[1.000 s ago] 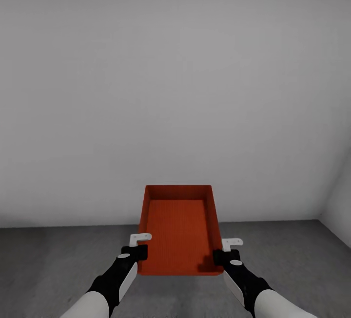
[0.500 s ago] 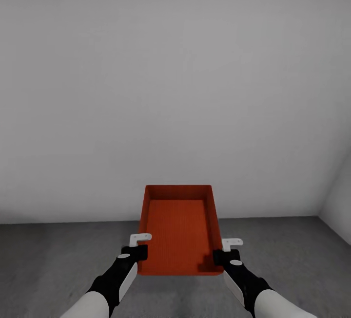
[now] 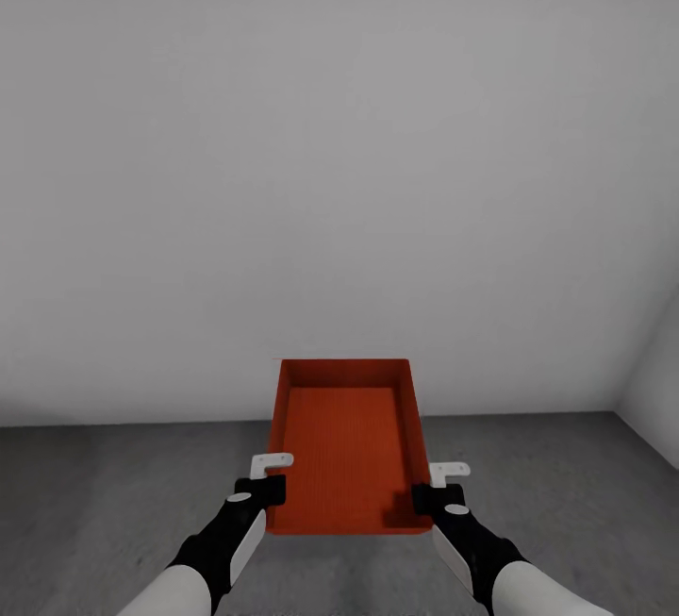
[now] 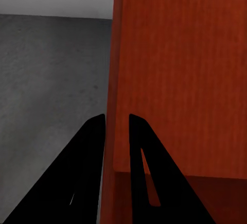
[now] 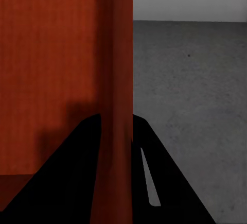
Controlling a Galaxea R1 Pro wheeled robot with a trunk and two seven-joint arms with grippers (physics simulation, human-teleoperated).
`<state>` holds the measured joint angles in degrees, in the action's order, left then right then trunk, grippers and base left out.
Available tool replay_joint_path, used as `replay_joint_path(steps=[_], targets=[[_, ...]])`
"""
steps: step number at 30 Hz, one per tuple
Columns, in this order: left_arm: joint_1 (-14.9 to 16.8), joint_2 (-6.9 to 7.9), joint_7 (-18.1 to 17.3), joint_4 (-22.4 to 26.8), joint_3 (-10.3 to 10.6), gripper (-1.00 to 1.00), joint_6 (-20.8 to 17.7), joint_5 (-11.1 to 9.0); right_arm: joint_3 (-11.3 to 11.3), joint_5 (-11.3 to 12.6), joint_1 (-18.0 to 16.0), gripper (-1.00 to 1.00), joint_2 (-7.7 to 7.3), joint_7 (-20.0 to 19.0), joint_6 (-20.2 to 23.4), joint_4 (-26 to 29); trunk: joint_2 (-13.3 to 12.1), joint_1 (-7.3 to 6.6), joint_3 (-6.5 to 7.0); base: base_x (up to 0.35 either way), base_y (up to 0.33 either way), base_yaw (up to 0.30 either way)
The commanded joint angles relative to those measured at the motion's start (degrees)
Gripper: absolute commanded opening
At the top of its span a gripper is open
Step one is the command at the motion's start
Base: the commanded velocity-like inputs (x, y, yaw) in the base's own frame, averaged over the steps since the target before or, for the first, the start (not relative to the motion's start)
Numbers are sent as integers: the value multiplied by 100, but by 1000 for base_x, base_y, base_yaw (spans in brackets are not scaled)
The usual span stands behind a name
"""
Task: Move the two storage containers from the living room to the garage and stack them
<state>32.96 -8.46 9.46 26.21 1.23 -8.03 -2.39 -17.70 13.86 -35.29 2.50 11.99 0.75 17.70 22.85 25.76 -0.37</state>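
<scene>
Counting what you have in front of you: 1 red-orange, thin-walled rectangular storage container with no lid, 2 tools, 1 dark grey mottled concrete floor, and 2 plain white-grey walls, the broad one straight ahead and a second meeting it in a corner at the far right.

You are holding the container in the air in front of the robot, level, above the floor, with its long axis pointing toward the broad wall. Its open top faces up and its ribbed inside bottom is bare; it holds 0 items.

Your left tool sits at the container's left long wall, near the corner closest to the robot. In the left wrist view, the left tool has its 2 dark fingers pinched narrowly on that thin wall, 1 finger outside and 1 inside the bin.

Your right tool is at the right long wall, near the corner closest to the robot. In the right wrist view, the right tool likewise has its 2 fingers closed narrowly across the wall, 1 on each face. That view also shows the floor running on to the foot of a wall.
</scene>
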Motion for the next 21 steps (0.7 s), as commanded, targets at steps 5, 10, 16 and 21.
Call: replay_joint_path(steps=[5,10,16,21], targets=[[0,38,399,24,-167,-100,-41,81,60,99,-4,-100,-4,-3,3,14,7,2,-50,0,0,0],[0,38,399,24,-167,-100,-41,81,62,99,-4,-100,-4,-3,4,14,7,2,-96,0,0,0],[0,38,399,24,-167,-100,-41,81,63,99,-4,-100,-4,-3,4,14,7,2,-151,0,0,0],[0,38,399,24,-167,-100,-41,81,62,99,-4,-100,-4,-3,-2,14,7,2,-198,0,0,0]])
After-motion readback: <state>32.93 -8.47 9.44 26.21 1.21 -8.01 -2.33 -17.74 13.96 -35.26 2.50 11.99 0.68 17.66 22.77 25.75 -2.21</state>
